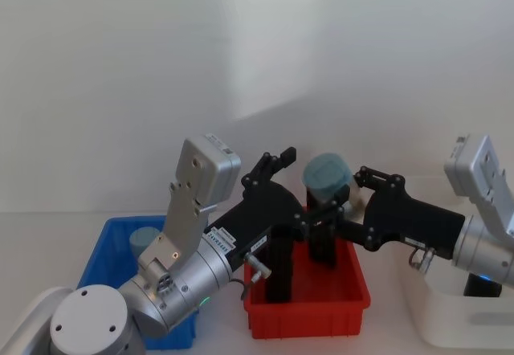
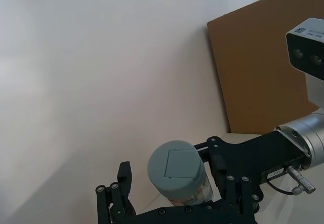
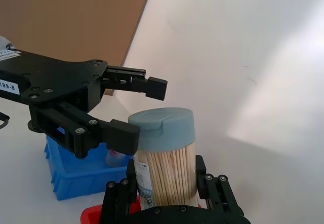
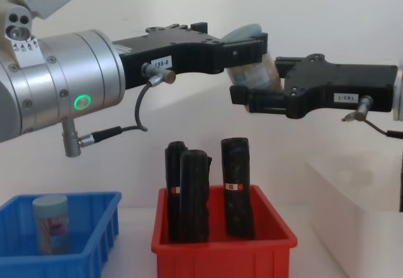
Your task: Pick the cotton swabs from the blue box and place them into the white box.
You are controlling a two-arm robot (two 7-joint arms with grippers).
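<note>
R gripper [image 3: 167,183], right under its wrist cam, is clamped on the lower body of a clear cylindrical jar of cotton swabs with a pale blue-grey lid [image 3: 164,153]. Jar is upright, sticks visible through the wall. L gripper [image 3: 140,111] sits at lid height from the opposite side with fingers spread. One black finger [image 3: 123,135] is at or just touching the lid edge, the other stands apart, so by the look of it L isn't carrying any load. Reads as a mid-air handover with the jar now on R. All of this hangs well above the small red plastic bin [image 4: 220,250] holding tall black rolls [image 4: 236,187], between the bright blue plastic box [image 4: 82,253] on the robot's left and the plain white translucent box [image 1: 450,323] on its right. A 2nd swab jar [image 4: 50,224] is standing in the blue box, so the task isn't done. Risks: if L backs out at an angle, the near finger could catch the lid and twist the jar in R's grip. R holds low on a smooth wall, so the jar could tip or slip, and a drop here lands in the red bin among the rolls. Also R's swing to the white box needs to clear its rim, since that box is taller than the coloured ones.
</note>
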